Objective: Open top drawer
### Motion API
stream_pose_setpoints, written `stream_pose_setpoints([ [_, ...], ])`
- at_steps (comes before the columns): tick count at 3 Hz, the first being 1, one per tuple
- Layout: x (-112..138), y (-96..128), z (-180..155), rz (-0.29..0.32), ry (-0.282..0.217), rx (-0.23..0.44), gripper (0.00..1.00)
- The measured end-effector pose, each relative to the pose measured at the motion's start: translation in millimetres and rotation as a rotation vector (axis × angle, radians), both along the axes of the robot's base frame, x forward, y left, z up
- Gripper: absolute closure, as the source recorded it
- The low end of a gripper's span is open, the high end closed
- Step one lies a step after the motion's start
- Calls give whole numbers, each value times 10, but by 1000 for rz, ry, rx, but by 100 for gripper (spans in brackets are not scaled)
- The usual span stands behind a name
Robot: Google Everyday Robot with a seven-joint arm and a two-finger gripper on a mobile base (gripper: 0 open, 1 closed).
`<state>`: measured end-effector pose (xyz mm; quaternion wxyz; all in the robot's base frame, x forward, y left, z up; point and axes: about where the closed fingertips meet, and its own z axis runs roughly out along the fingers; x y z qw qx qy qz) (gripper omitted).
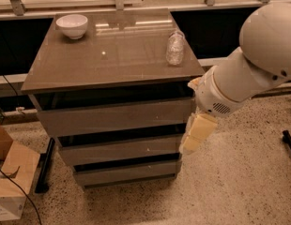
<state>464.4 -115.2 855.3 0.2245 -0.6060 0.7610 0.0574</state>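
Note:
The top drawer (115, 117) is the tallest and widest of three grey-brown fronts under the cabinet's top. A dark gap runs above it. My gripper (194, 125), with cream-coloured parts, sits at the right end of the top drawer's front, below the cabinet top's right corner. The large white arm (258, 64) reaches in from the right and hides where the gripper meets the drawer. The shorter middle drawer (119, 149) and the narrowest bottom drawer (126, 171) lie below.
A white bowl (72, 25) stands at the back left of the cabinet top (108, 55). A clear plastic bottle (175, 47) stands near its right edge. A cardboard box (11, 182) sits on the floor at the left, next to a dark bar (44, 165).

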Motion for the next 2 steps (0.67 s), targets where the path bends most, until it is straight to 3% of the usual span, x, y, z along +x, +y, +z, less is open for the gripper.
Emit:
stream_pose_setpoints([
  [2, 484, -17, -396, -14, 14, 99, 0],
])
